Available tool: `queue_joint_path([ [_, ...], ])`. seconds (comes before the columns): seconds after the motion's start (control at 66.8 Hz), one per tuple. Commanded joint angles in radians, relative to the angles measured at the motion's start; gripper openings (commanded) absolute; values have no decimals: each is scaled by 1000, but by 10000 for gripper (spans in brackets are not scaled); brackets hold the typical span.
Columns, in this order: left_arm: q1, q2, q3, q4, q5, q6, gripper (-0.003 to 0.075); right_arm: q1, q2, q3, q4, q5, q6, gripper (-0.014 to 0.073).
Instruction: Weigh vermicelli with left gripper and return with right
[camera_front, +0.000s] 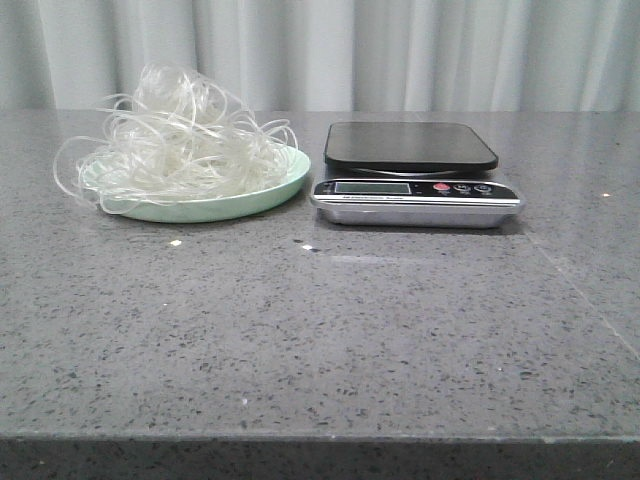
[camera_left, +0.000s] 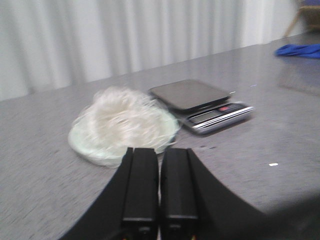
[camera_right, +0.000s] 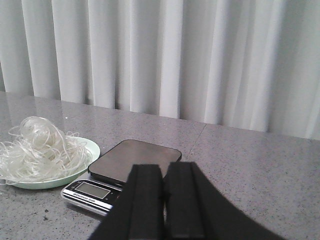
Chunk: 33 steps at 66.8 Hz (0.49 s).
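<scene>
The vermicelli (camera_front: 185, 135) is a loose whitish tangle heaped on a pale green plate (camera_front: 285, 183) at the back left of the table. It shows too in the left wrist view (camera_left: 122, 122) and the right wrist view (camera_right: 37, 147). To its right stands a kitchen scale (camera_front: 412, 170) with a dark, bare platform. My left gripper (camera_left: 160, 150) is shut and empty, held short of the plate's near rim. My right gripper (camera_right: 163, 167) is shut and empty, in front of the scale (camera_right: 120, 172). Neither gripper shows in the front view.
Grey speckled stone tabletop (camera_front: 320, 330) with its front edge near the bottom of the front view. White curtain (camera_front: 330, 50) behind the table. A blue cloth (camera_left: 300, 50) lies far off to one side in the left wrist view. Small white crumbs (camera_front: 176, 242) lie before the plate.
</scene>
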Motion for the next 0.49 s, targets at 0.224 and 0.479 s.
queue_joint_path([
  [0.224,405,12,199,-3,-386,-3,127,-6,12,-25,-1,-85,-6,186],
  [0.479,574,-1,288,-3,-456,-3,127,-6,12,-25,-1,-85,-6,186],
])
